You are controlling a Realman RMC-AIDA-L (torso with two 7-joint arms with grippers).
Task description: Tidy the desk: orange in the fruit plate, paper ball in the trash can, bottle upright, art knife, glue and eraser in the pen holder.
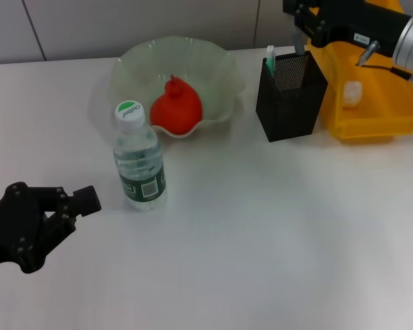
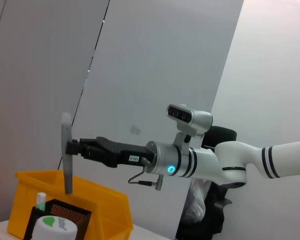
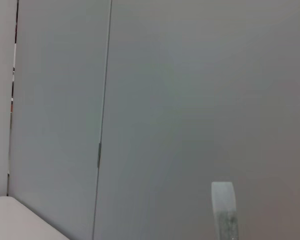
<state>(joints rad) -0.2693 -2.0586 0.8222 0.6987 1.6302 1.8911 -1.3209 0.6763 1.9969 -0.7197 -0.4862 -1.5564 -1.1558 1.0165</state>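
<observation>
White desk surface (image 1: 261,240) fills the head view, with a pale grey panelled wall behind it. At about 11 o'clock sits a translucent, wavy-edged fruit plate (image 1: 220,75) holding the orange (image 1: 177,108), which looks red-orange with a pointed top. Just in front of the plate, at about 9 o'clock, a clear water bottle (image 1: 139,161) with a white cap stands upright. At about 1 o'clock stands a black mesh pen holder (image 1: 290,96); a white-and-green glue stick (image 1: 270,55) pokes out of its left corner. Just to its right sits a yellow bin (image 1: 372,96) with a small crumpled paper ball (image 1: 352,93) inside.

The right gripper (image 2: 70,148), seen best from the left wrist camera, holds a grey art knife (image 2: 66,155) upright with its jaws closed on it, the lower end hanging just above the pen holder's opening. In the head view that gripper is cut off by the top edge at 1 o'clock. The right wrist camera shows only wall, a corner of the desk and the knife's upper tip.

The left gripper (image 1: 79,201) hovers well above the desk at 8 o'clock near the bottle, jaws shut and holding nothing. The eraser cannot be made out.
</observation>
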